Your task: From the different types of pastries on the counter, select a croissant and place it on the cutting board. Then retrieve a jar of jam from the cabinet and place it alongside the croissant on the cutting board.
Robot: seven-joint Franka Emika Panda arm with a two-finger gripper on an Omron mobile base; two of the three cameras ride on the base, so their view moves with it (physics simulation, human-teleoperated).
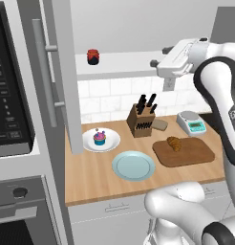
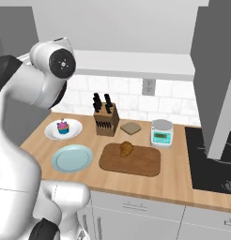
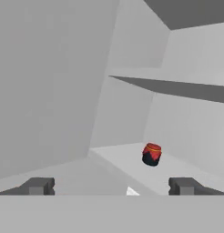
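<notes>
The golden-brown croissant [image 1: 175,143] [image 2: 126,148] lies on the dark wooden cutting board [image 1: 193,155] [image 2: 143,165], toward its back left. On the white cabinet shelf [image 1: 124,64] [image 3: 127,166] stands the jar of jam [image 1: 93,56] [image 3: 151,154], dark with a red lid. My gripper [image 1: 160,56] [image 3: 111,186] is open and empty. It hovers at shelf height, to the right of the jar and well apart from it, pointing at it. The fingertips [image 3: 38,185] stand wide apart. The cupcake [image 1: 100,138] [image 2: 64,127] sits on a white plate.
The open cabinet door [image 1: 67,72] hangs left of the jar. On the counter [image 1: 90,182] are a light blue plate [image 1: 133,165] [image 2: 72,158], a knife block [image 1: 141,122] [image 2: 106,121] and a kitchen scale [image 1: 191,123] [image 2: 162,132]. A stovetop [image 2: 211,159] lies to the right.
</notes>
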